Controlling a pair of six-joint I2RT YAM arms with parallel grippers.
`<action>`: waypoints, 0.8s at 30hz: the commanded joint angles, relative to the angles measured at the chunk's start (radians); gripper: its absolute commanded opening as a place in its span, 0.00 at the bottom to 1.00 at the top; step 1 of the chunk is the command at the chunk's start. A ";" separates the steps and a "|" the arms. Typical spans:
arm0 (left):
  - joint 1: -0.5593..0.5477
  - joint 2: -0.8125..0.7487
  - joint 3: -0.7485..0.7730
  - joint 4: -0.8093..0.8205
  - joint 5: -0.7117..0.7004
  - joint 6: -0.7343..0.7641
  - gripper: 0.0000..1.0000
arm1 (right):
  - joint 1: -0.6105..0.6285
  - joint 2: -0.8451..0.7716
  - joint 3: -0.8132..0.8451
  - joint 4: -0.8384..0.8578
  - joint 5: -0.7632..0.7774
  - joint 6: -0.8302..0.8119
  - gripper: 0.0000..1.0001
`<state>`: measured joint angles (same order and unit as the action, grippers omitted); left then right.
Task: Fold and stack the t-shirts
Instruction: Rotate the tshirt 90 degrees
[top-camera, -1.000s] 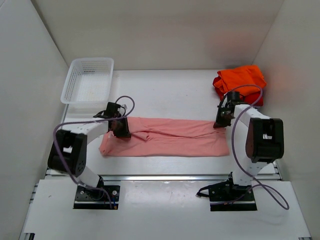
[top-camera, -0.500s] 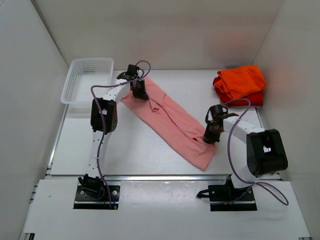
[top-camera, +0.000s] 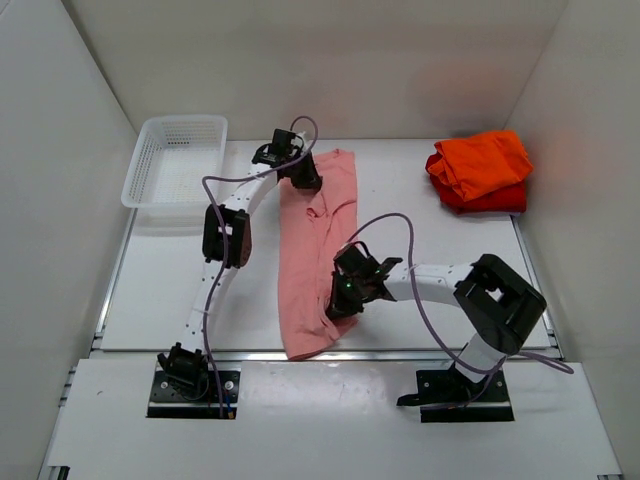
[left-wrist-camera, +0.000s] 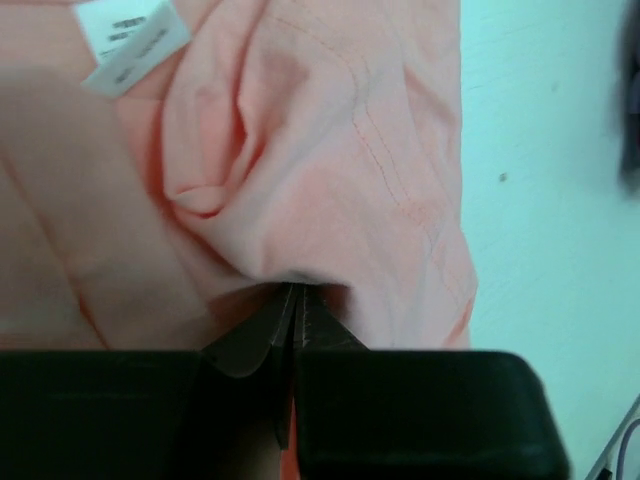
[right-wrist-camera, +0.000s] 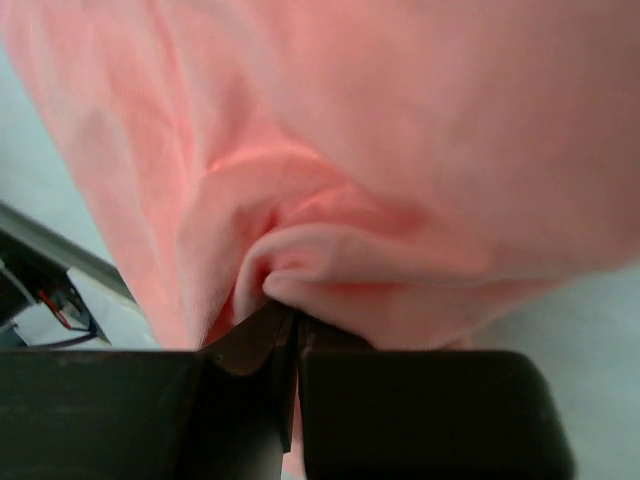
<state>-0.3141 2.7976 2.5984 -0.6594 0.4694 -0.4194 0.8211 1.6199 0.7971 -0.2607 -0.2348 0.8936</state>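
Note:
A salmon-pink t-shirt lies as a long narrow strip running from the back of the table toward the front edge. My left gripper is shut on its far end; in the left wrist view the cloth bunches at the closed tips, with a white label showing. My right gripper is shut on the near part of the shirt; in the right wrist view a fold of pink cloth is pinched at the tips. An orange t-shirt sits folded on a red one at the back right.
A white mesh basket stands at the back left. White walls close in the left, right and back. The table's front edge runs just beyond the shirt's near end.
Both arms have swung the pink shirt round from lying crosswise to lengthwise: the left gripper went to the back, the right gripper came toward the middle front. Both stayed shut on it.

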 joint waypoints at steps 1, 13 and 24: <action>-0.011 -0.018 -0.053 0.142 0.035 -0.071 0.11 | 0.072 0.090 -0.038 -0.018 0.061 -0.001 0.00; 0.095 -0.088 0.003 0.288 -0.012 -0.228 0.06 | 0.055 -0.100 -0.056 -0.179 0.215 0.079 0.00; -0.006 -0.478 -0.307 -0.130 0.072 0.109 0.22 | 0.107 -0.299 -0.054 -0.292 0.385 0.105 0.04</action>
<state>-0.2253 2.5507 2.4390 -0.5865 0.4797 -0.4931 0.9756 1.4162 0.7784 -0.5339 0.0578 1.0248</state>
